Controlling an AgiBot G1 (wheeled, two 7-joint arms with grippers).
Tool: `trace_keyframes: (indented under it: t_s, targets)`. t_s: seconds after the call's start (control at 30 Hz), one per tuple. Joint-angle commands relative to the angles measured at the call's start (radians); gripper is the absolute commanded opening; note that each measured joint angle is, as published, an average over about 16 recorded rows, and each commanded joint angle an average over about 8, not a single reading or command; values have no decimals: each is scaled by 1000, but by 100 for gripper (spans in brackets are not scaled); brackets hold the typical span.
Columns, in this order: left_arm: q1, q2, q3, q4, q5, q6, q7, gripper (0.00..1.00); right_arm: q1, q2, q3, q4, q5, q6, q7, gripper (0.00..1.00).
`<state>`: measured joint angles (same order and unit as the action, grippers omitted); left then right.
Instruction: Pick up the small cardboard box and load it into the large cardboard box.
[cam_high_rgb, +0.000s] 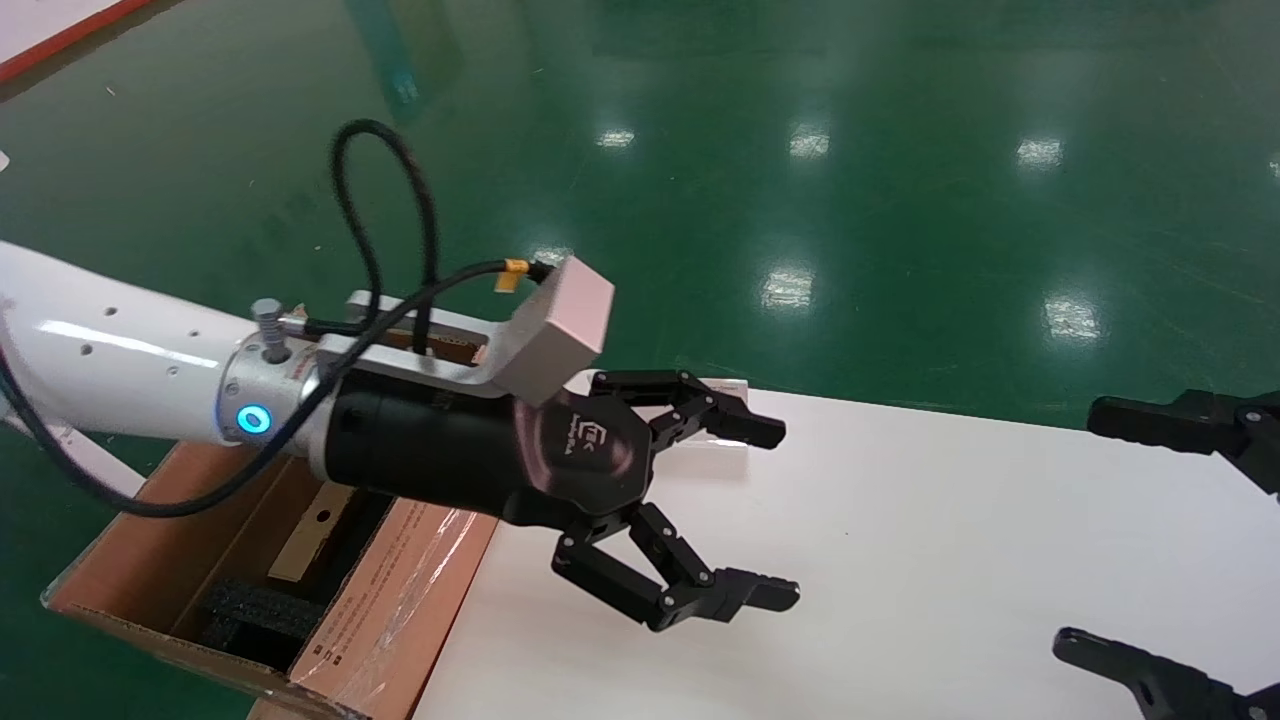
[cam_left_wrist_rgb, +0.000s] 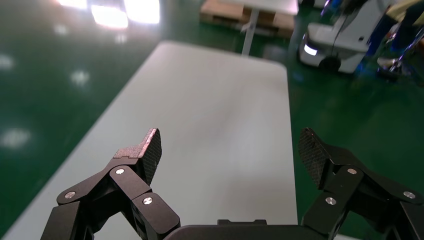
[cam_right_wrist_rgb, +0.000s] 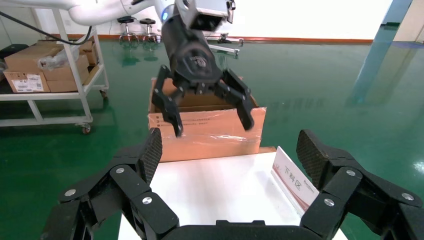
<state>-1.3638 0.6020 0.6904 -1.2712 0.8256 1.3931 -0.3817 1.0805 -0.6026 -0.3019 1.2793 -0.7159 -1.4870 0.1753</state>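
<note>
Brown corrugated stuff is all sitting behind your left gripper (cam_high_rgb: 775, 515) right now: the large cardboard box (cam_high_rgb: 390, 590) stands on the green floor (cam_high_rgb: 800, 120) against the end of the white table (cam_high_rgb: 900, 560), back behind the wrist, flaps up, black foam blocks (cam_high_rgb: 262, 610) inside. You can just make out a flat cardboard piece with a small round hole (cam_high_rgb: 315, 535) lying in there, and that's probably the small cardboard box, so I'd guess the loading is basically done, though the arm covers most of the opening and you can't be sure. Left jaws are spread wide with nothing between them, hanging over the table just past the carton. Your right gripper (cam_high_rgb: 1130, 545) sits at the far end of the table, jaws wide apart too, empty. Between the two grippers the tabletop shows only a little red-edged label card (cam_right_wrist_rgb: 294, 181) along its edge. Off beyond the carton you've got a white cart (cam_right_wrist_rgb: 47, 75) stacked with other boxes. Nothing much blocks you.
</note>
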Motion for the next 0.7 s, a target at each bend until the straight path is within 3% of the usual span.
trace_keyframes:
  t_s: [0.03,0.43,0.7]
  targets:
    - [47,1,-67,-2,-16,17,32,100,0,0,0,0,0,0,0,100]
    - [304,9,-432,-13,-98,106,199,100,0,0,-1,0,0,0,0,100]
    - [335,10,-476,-15,-110,118,209,100,0,0,-1,0,1,1,0,100]
